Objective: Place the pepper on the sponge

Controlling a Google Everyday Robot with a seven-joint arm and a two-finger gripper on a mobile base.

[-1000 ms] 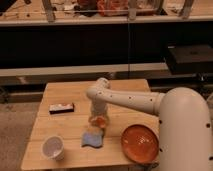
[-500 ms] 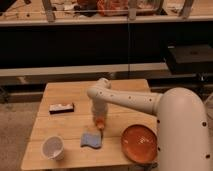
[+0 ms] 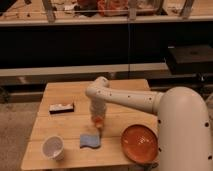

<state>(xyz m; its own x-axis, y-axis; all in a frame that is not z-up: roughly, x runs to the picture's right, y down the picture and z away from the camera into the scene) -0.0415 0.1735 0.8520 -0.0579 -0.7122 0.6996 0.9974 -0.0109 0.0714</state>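
1. No part looks done yet: the small elongated orange-red pepper is still on the wooden table, between my closing jaws near the table's middle.
2. What is left, as I judge it, is gripping the pepper, lifting it, lowering it onto the flat blue-grey wavy-edged sponge, which lies bare toward the table's front edge, and letting go.
3. The pepper lies between the tips of my jaws, just behind the sponge's far edge, not touching it.
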